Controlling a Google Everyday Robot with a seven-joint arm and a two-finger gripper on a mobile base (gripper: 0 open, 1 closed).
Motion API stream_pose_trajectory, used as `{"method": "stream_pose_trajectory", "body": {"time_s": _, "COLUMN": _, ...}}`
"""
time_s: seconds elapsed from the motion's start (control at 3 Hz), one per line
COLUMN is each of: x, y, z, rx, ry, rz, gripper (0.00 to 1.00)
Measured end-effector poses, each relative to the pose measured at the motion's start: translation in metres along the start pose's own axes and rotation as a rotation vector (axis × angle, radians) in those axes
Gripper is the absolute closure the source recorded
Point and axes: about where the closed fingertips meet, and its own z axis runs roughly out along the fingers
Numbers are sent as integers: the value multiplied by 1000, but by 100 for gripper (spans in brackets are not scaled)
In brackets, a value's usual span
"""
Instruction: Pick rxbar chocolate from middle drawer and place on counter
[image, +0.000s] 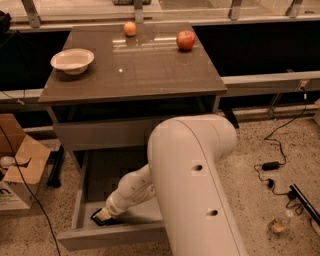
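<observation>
The middle drawer (111, 237) is pulled open below the cabinet. The rxbar chocolate (96, 218), a small flat black wrapper, lies in the drawer's front left corner. My gripper (103, 214) reaches down into the drawer at the end of the white arm (195, 175) and sits right at the bar, covering part of it. The counter (135, 70) is the glossy grey-brown tabletop above.
A white bowl (72, 60), an orange (130, 28) and a red apple (185, 40) stand on the counter. A shut grey drawer front (100, 134) sits above the open one. A cardboard box (20, 172) is at left, cables (270, 167) on the floor at right.
</observation>
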Motion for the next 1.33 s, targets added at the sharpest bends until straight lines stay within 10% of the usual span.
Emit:
{"method": "stream_pose_trajectory", "body": {"time_s": 0.67, "x": -17, "y": -4, "z": 3, "rx": -111, "ry": -268, "rz": -48, "gripper": 100}}
{"method": "stream_pose_trajectory", "body": {"time_s": 1.33, "x": -42, "y": -14, "z": -84, "rx": -165, "ry": -578, "rz": -85, "gripper": 100}}
